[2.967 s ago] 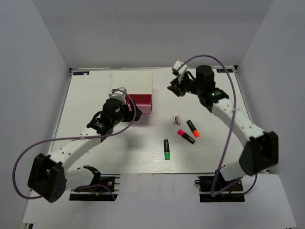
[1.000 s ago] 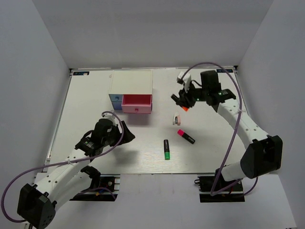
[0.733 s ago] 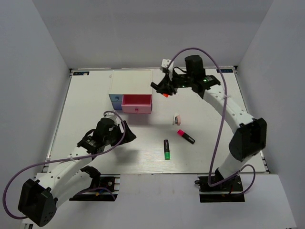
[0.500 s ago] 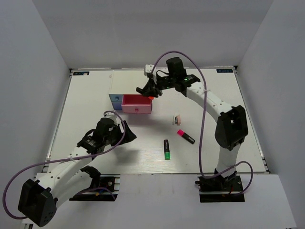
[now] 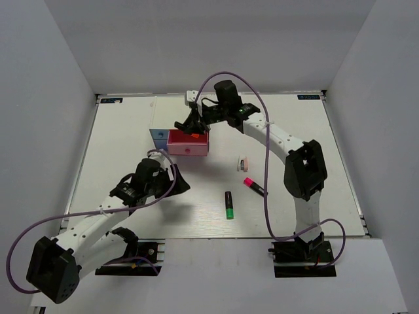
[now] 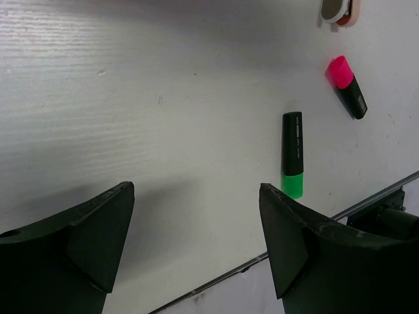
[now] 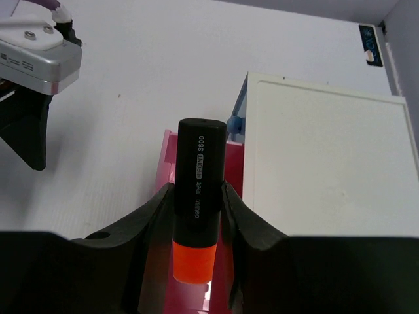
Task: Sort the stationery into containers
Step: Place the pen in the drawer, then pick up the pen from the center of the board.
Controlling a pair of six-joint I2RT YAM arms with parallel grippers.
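Right gripper (image 7: 196, 216): fingers clamped on the orange highlighter (image 7: 198, 190), one pad on each side of the barrel where the black body meets the orange end. The black end points away from the wrist and the orange end sits back between the fingers.

From the top camera, the right gripper (image 5: 192, 129) hangs over the open pink drawer (image 5: 186, 149) of the white-topped box (image 5: 169, 112). The blue drawer (image 5: 158, 135) is just beside it on the left. I can't tell from either view whether the highlighter is already below the drawer rim or just above it.

Handling: the highlighter is light, rigid plastic with a smooth barrel. It won't crush, but it can pivot or slide in a two-pad pinch. The current hold looks square. A short drop into the drawer should be harmless, though a bounce off the wall is possible if it's released high.

Left gripper (image 6: 196, 242): fingers wide apart, holding nothing, above bare table (image 5: 118, 150) well short of the drawers.

Loose on the table:
- green highlighter (image 5: 229, 204)
- pink highlighter (image 5: 255, 186)
- a small whitish-pink stapler (image 5: 243, 162)

All three lie near each other and apart from the box. Take the highlighters across the barrel at mid-length. The stapler is small and likely hard and smooth, so pinch its short sides.
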